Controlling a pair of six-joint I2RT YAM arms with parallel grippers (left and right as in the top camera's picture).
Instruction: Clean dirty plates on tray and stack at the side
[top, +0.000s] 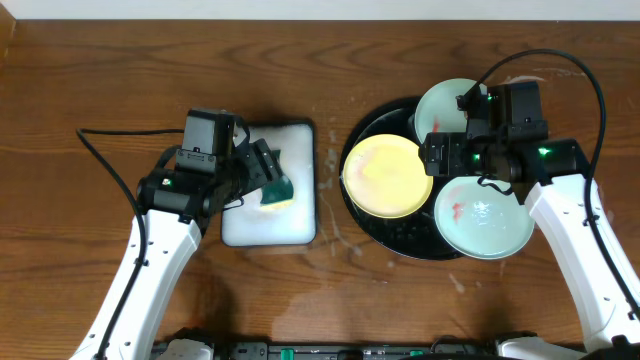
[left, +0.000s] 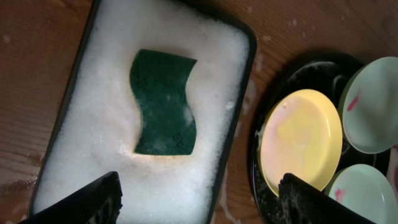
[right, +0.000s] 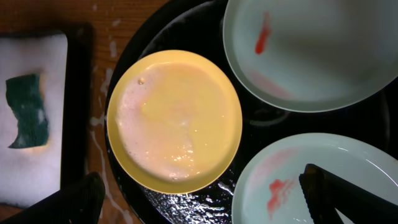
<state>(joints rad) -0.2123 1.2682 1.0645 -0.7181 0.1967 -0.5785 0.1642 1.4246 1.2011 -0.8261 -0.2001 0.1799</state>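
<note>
On the round black tray (top: 400, 242) lie three plates. The yellow plate (top: 387, 176) on the left is coated in soapy film. A mint plate (top: 445, 103) at the back and a mint plate (top: 485, 220) at the front right both carry red smears. My right gripper (top: 452, 160) hovers open over the tray with nothing in it; its wrist view shows the yellow plate (right: 177, 121) and the smeared front plate (right: 280, 183) below. Open and empty too, my left gripper (top: 262, 170) hangs above a green sponge (left: 163, 102).
The sponge rests in a white foam-filled rectangular tray (top: 268, 222) left of the black tray. Foam splashes mark the wooden table (top: 335, 245) between the two trays. A black cable (top: 100, 150) trails at the far left.
</note>
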